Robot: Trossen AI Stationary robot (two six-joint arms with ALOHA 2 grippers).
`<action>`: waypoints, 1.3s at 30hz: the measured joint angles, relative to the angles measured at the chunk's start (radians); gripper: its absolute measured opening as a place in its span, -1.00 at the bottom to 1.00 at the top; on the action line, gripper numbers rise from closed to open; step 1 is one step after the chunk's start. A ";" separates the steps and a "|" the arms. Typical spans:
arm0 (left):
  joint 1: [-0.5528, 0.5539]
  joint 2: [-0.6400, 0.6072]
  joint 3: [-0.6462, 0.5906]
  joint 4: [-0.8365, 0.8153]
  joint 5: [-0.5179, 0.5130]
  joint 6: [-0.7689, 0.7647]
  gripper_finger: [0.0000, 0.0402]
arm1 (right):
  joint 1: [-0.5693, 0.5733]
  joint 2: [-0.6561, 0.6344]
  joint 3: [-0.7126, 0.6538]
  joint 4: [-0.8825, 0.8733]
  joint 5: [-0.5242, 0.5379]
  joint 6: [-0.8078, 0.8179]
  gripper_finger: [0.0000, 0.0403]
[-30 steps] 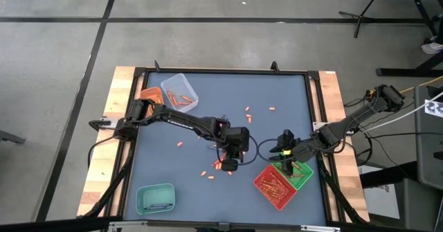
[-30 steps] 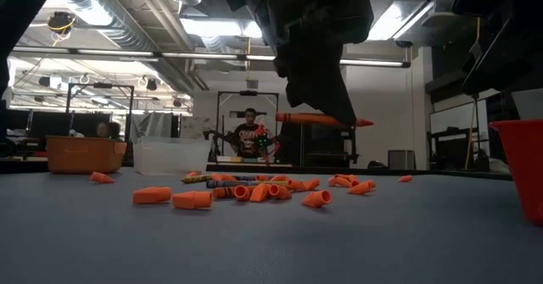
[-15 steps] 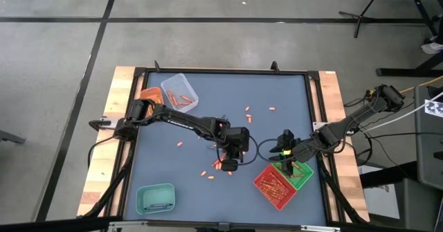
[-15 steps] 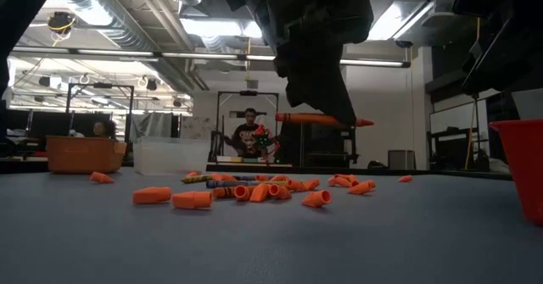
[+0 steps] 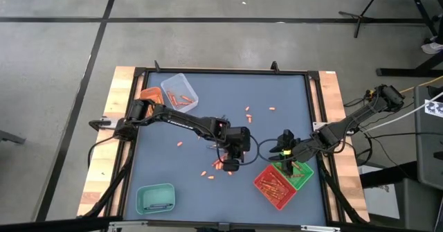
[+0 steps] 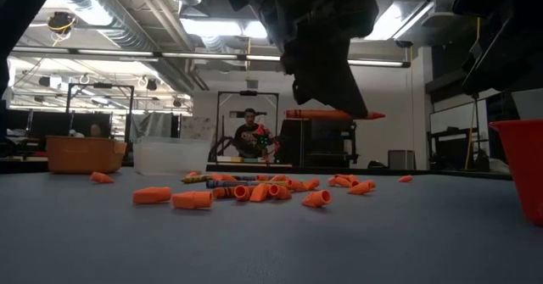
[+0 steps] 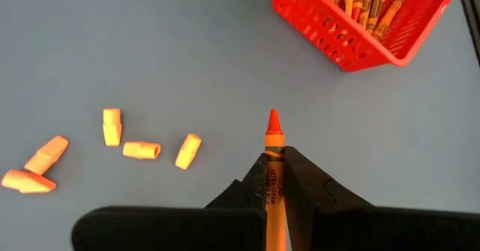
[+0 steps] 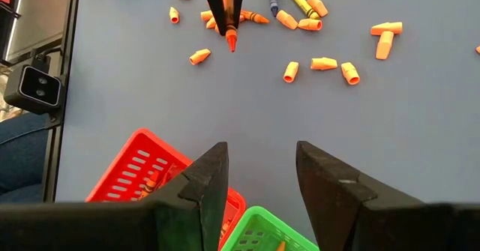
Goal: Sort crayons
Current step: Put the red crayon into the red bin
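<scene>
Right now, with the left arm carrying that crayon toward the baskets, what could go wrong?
The left gripper pinches the orange crayon near its pointed end with its tip sticking out; it may pivot or slip free before reaching the red basket. The open right gripper hovers over the red and green basket, so the arms could crowd each other there.

The brand name "TROSSEN" can be read on the left arm; the dark print on the paper wrapper of the orange crayon [image 7: 273, 177] is too small to make out.
</scene>
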 joint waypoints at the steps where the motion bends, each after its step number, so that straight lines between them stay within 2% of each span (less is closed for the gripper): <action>1: 0.000 0.000 0.000 0.006 0.000 0.000 -0.97 | 0.000 0.000 0.000 0.000 0.000 0.000 -0.23; 5: 0.000 0.000 0.000 0.056 -0.002 0.000 -0.97 | 0.000 0.000 0.000 0.000 0.000 0.000 -0.23; 12: 0.000 0.000 0.000 0.222 -0.089 -0.001 -0.97 | 0.000 -0.011 0.000 -0.015 -0.014 -0.009 -0.23; 18: 0.000 0.000 0.000 0.394 -0.137 -0.002 -0.97 | 0.001 -0.046 0.000 -0.038 0.008 -0.131 -0.23; 27: 0.000 0.000 0.000 0.604 -0.138 -0.001 -0.97 | 0.001 -0.047 0.000 -0.019 0.036 -0.304 -0.23; 39: 0.000 0.000 0.000 0.746 -0.138 0.000 -0.97 | 0.001 -0.047 0.000 0.176 0.140 -0.475 -0.23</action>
